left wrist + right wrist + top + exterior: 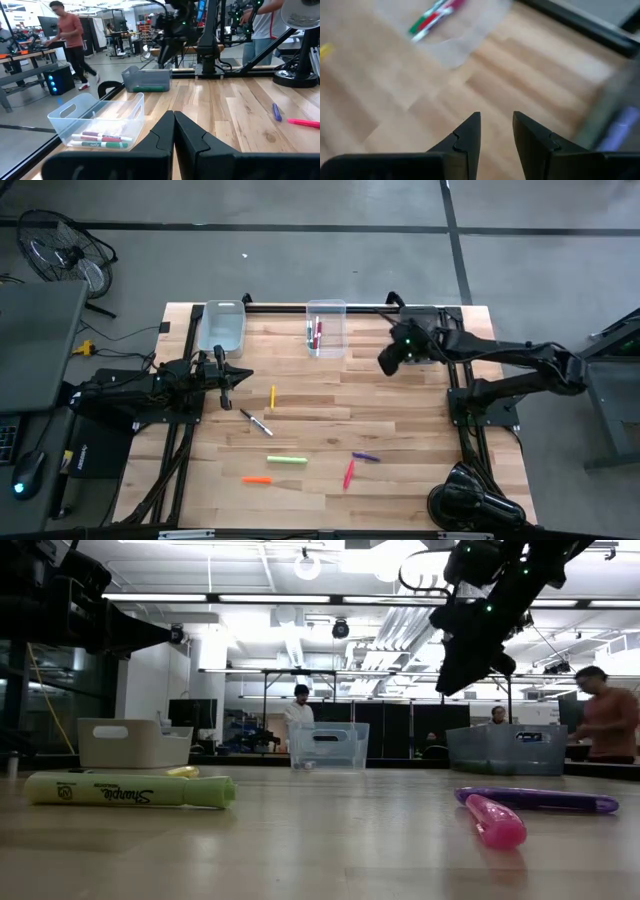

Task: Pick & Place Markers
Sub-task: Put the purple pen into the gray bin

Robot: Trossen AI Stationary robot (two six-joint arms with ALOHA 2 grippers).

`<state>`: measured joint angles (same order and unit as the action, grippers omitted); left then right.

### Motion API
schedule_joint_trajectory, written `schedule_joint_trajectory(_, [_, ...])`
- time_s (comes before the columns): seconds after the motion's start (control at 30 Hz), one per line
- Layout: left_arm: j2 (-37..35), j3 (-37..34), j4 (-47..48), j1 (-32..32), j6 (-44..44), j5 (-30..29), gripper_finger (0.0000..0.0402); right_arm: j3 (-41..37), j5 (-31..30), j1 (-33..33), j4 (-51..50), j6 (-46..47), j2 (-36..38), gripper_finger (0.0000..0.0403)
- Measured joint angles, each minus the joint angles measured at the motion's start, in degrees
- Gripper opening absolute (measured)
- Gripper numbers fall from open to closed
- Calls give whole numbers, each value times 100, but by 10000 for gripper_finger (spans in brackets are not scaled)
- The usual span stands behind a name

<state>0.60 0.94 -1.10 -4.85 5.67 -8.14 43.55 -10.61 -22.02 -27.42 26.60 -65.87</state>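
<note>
The right gripper (388, 362) hangs part-open and empty beside the clear bin (327, 308), likely ready for loose markers (286, 461); left gripper (224, 385) waits closed, empty

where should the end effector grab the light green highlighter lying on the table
Grip the light green highlighter across the middle of its barrel, coming straight down from above. It lies flat on bare wood, long axis running left to right in the high view, so the fingers should straddle its narrow width. Nothing lies close beside it.

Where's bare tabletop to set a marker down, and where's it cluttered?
Free: the wood between the middle bin and the purple marker, and the right edge below the right claw. Crowded: front centre, around the light green marker, orange marker and red marker.
</note>
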Motion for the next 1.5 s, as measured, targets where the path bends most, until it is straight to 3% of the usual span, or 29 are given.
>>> schedule_joint_trajectory(0.57, [2,0,-1,0,0,0,1,2,1125,1876,-19,-257,-73,103])
schedule_joint_trajectory(1.13, [1,1,-1,-1,0,0,1,4,1899,4001,281,565,-1537,103])
schedule_joint_trajectory(1.3, [1,0,-1,0,0,0,1,318,1907,4311,215,852,-2015,104])
schedule_joint_trajectory(1.5, [2,1,-2,-1,0,0,1,899,1473,4479,-333,1089,-2510,104])
